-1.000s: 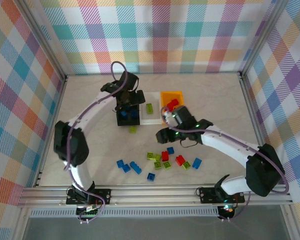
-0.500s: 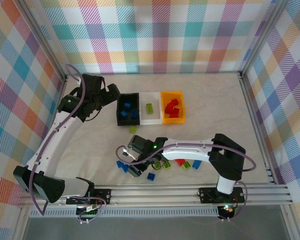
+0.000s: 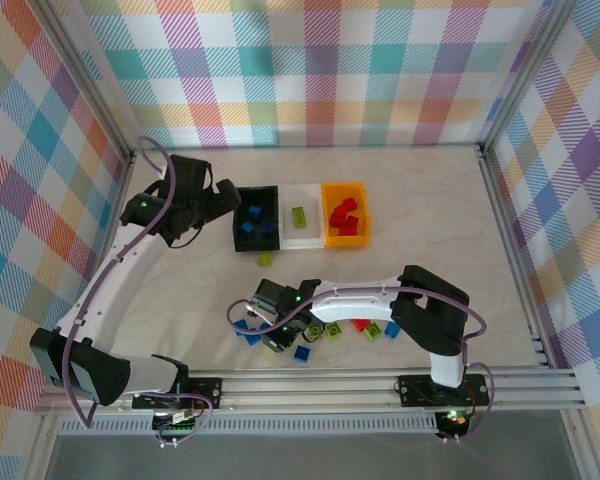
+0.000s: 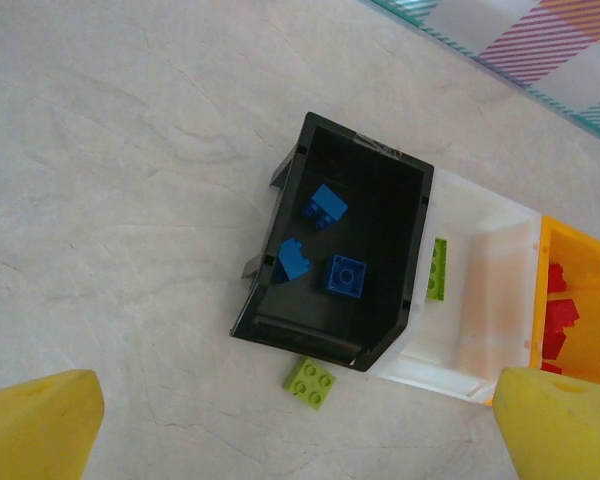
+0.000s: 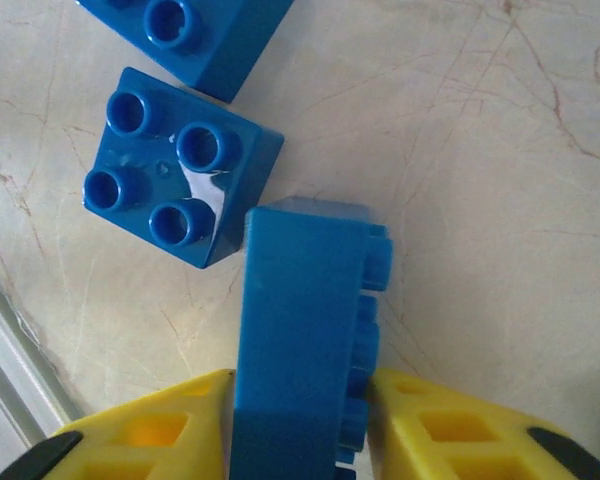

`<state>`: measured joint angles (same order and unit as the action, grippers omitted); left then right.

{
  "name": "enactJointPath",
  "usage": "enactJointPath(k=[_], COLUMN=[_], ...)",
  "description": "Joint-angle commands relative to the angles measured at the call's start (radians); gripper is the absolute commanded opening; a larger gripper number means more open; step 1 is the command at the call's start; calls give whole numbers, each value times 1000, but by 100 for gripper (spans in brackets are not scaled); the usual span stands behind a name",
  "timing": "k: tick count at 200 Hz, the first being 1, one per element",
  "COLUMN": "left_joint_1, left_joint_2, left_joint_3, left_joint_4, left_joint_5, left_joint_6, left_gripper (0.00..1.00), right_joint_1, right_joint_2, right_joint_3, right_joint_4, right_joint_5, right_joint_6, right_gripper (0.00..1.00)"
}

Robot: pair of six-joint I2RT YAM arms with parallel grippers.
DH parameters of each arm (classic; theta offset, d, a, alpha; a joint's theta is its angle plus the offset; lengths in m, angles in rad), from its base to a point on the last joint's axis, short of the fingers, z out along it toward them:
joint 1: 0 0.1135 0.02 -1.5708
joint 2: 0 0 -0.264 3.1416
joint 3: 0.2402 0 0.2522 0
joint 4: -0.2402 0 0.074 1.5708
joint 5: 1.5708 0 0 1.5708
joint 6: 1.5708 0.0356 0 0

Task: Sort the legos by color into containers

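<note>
My right gripper (image 5: 300, 435) is shut on a long blue lego (image 5: 300, 340) that lies on its side on the table, studs to the right. A square blue lego (image 5: 178, 180) touches its far end, and another blue one (image 5: 205, 30) lies beyond. From above, this gripper (image 3: 271, 338) is at the front left of the loose pile. My left gripper (image 4: 300, 440) is open and empty, hovering left of the containers (image 3: 279, 189). The black bin (image 4: 280, 330) holds three blue legos, the white bin (image 4: 500, 300) one green lego (image 4: 437, 268), and the orange bin (image 4: 542, 290) red ones.
A single green lego (image 3: 266, 259) lies on the table just in front of the black bin. Loose legos sit near the front edge: blue (image 3: 301, 352), green (image 3: 332, 330), red (image 3: 360, 323) and blue (image 3: 392, 328). Checked walls enclose the table.
The right arm swung from the orange bin down to the blue legos at the front left and shut on one. The left arm drew back leftward from over the black bin.
</note>
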<state>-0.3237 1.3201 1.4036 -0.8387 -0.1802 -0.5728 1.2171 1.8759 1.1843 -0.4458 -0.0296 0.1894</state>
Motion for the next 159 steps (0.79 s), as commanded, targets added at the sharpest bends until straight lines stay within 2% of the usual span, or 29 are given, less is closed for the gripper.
enactJointPath(k=[1, 38, 75, 112, 159], left_joint_1=[15, 15, 15, 15, 15], left_joint_2=[-13, -17, -32, -92, -180], left_joint_3=[-14, -23, -57, -146, -271], left_joint_4=[-7, -1, 4, 27, 43], left_joint_5=[8, 22, 32, 42, 82], left_joint_6=[-9, -14, -25, -44, -64], left_gripper=[100, 100, 100, 100, 100], right_joint_1=[0, -50, -144, -268, -393], right_joint_2=[-3, -55, -152, -154, -13], right_joint_3=[21, 10, 15, 74, 258], right_joint_4=[13, 49, 82, 138, 197], right_joint_5=[8, 3, 10, -19, -91], right_joint_6=[-13, -6, -15, -20, 7], right_gripper=[30, 17, 4, 5, 7])
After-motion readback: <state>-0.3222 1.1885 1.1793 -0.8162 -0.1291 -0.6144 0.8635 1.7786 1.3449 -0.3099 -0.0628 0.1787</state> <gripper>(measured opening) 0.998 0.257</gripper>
